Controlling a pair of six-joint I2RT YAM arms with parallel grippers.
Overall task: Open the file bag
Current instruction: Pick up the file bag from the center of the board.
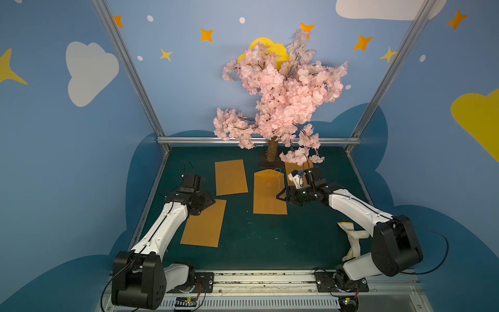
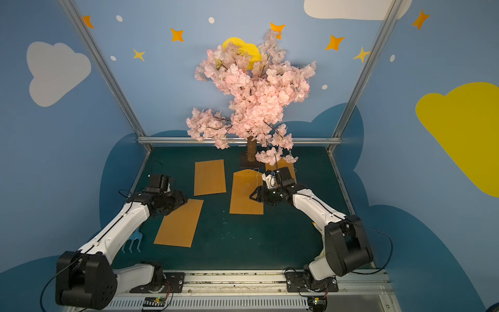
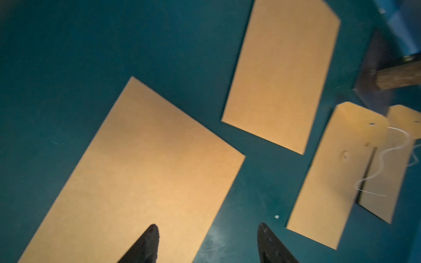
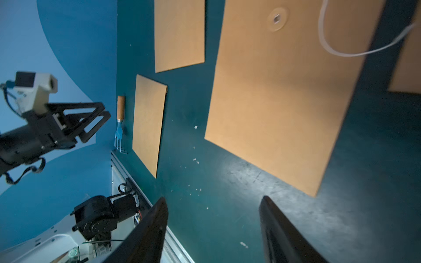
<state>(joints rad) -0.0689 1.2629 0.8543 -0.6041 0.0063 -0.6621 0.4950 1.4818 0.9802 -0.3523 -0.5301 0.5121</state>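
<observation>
Kraft envelope (image 1: 204,222) at 8 o'clock lies below our left gripper (image 3: 208,227), jaws spread, empty. File bag (image 1: 270,193) lies flat near mat (image 1: 256,243) centre, string (image 4: 346,54) loose. Right gripper (image 4: 213,198) at its 3 o'clock, jaws spread, empty. Risk: we snag string, dragging bag askew.

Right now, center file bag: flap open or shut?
Open. The file bag has its flap spread flat toward the tree trunk, and its string lies loose, not wound around the lower button.
</observation>
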